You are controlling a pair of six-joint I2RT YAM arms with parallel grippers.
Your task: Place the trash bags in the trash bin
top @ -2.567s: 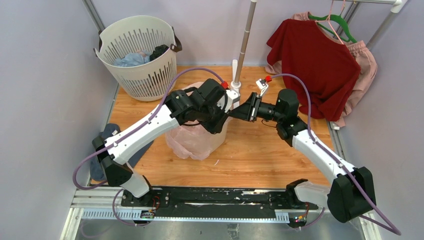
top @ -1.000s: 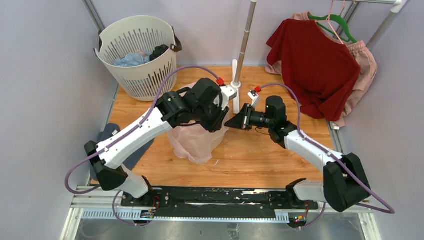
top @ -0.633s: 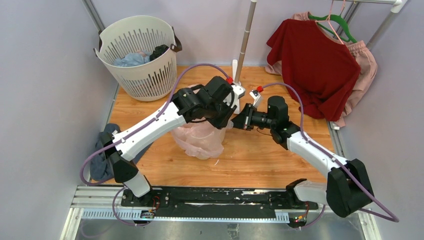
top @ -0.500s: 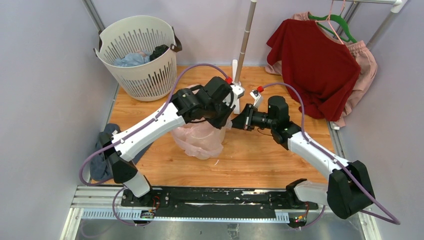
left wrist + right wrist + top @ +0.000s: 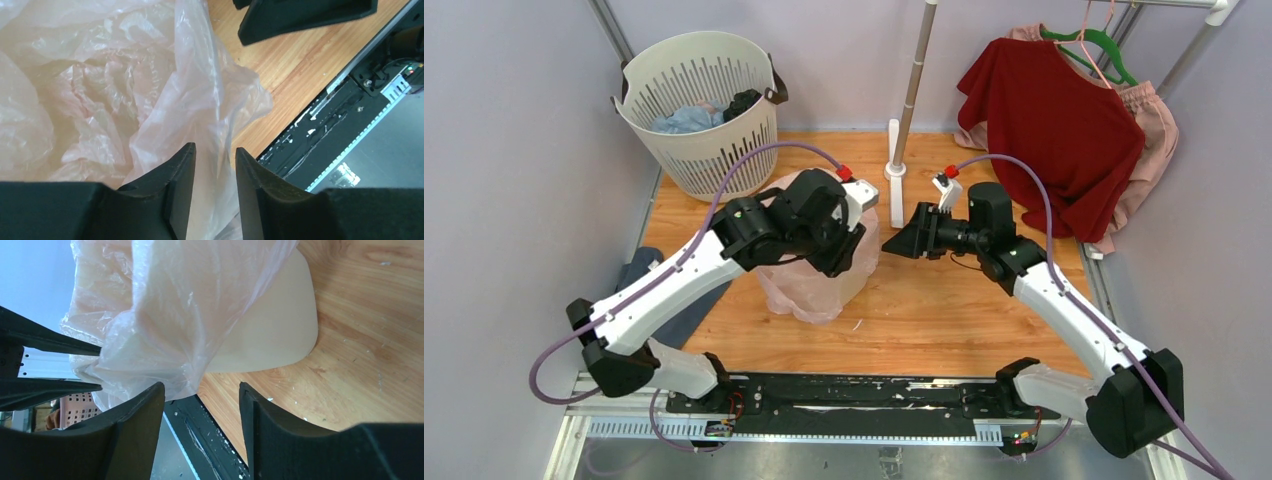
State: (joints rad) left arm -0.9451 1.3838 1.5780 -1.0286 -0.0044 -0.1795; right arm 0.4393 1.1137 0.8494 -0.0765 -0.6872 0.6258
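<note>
Trash bag [image 5: 809,285] sits on the trash bin [image 5: 270,335], mid-table, draped over its top. The crinkled middle sags inward and loose film hangs down the outside on the near side, almost to the wooden table [image 5: 944,310]. From above the bin is nearly all hidden under the film; only the right wrist view shows its cream wall.

Step, as a judgement: bag is on the bin but not properly in it. What remains is seating or tucking the overhang.

Left gripper [image 5: 215,150] is directly over the bag with its jaws part open, a narrow gap. A fold of film runs up through that gap, but the fingers aren't clamped on it, so nothing is gripped.

Right gripper [image 5: 201,386] is released, jaws wide and empty, just beside the bag on its right. It points at bag and bin but touches neither.

Next move likely calls for the left jaws to close on that fold, then carry it inside the rim. The film is thin and slippery, so a shallow pinch could slip off.
</note>
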